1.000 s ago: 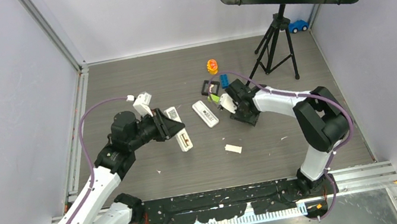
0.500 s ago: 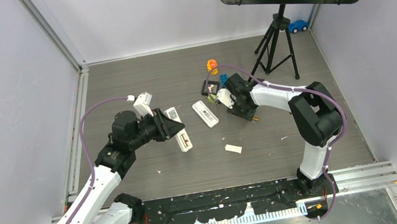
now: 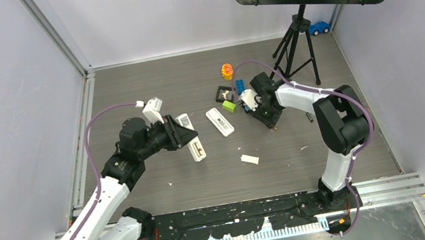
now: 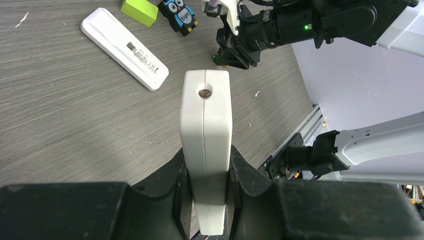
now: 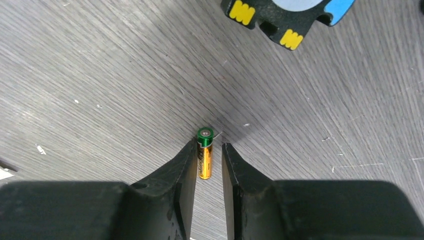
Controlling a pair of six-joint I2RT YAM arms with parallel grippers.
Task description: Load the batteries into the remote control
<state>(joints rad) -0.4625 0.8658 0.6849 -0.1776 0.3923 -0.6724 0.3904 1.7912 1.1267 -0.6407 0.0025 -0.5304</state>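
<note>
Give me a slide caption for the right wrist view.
Right tool straddling a battery on the table, jaws not yet closed.

Bare tabletop [image 5: 100, 75] flanks the right hand [image 5: 208, 150]; the owl piece [image 5: 287, 15] lies ahead, apart from it.

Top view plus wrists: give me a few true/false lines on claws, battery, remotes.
1. The left claw clamps the remote control edge-on. True.
2. A battery lies between the fingers of the right claw. True.
3. The battery sits in the remote control's recess. False: it is down on the table, well apart from that remote.
4. The right claw holds the slim white remote. False: it lies flat on the table between the two arms, with nothing gripping it.
5. The green block sits next to the owl piece. True.
</note>
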